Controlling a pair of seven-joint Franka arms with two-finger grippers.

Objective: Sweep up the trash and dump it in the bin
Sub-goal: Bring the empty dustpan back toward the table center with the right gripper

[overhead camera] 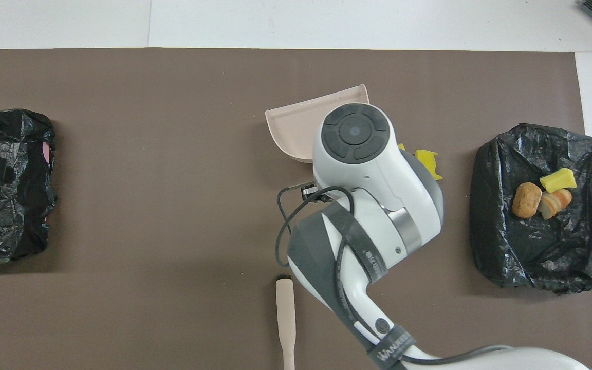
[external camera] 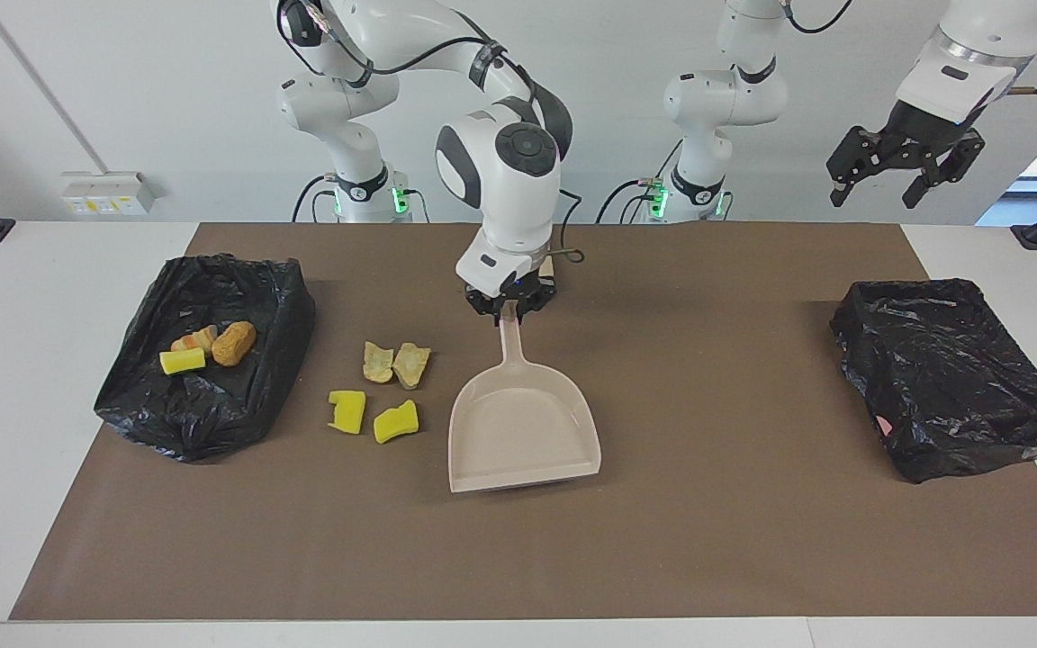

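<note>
1. The right claw [external camera: 511, 304] is clamped shut on the handle of the beige dustpan [external camera: 523, 430], over the middle of the brown mat [external camera: 662, 540] that covers the tabletop [external camera: 32, 270]; the pan hangs from the claw with its open lip pointing away from the robots, and whether that lip touches the mat I cannot tell.
2. Just beside the pan, toward the right arm's end of the tabletop from the right claw, four scraps of trash lie on the mat: two tan bread-like chunks [external camera: 397, 362] touching each other, and farther from the robots two yellow sponge pieces [external camera: 347, 410] [external camera: 395, 421] set a little apart.
3. Farther out toward that same end sits a bin lined with a black bag [external camera: 203, 405]; in it lie a yellow sponge piece [external camera: 182, 361], a brown bread-like chunk [external camera: 233, 343] and a striped orange-tan scrap [external camera: 195, 339], close together.
4. The left claw [external camera: 904, 171] waits high in the air with its fingers spread wide and holding nothing, above the left arm's end of the tabletop; under it, nearer the mat's edge, stands a second black-bagged bin [external camera: 946, 378].
5. The brush [overhead camera: 285, 321] lies on the mat at the robots' edge; in the facing view the right arm hides it.
</note>
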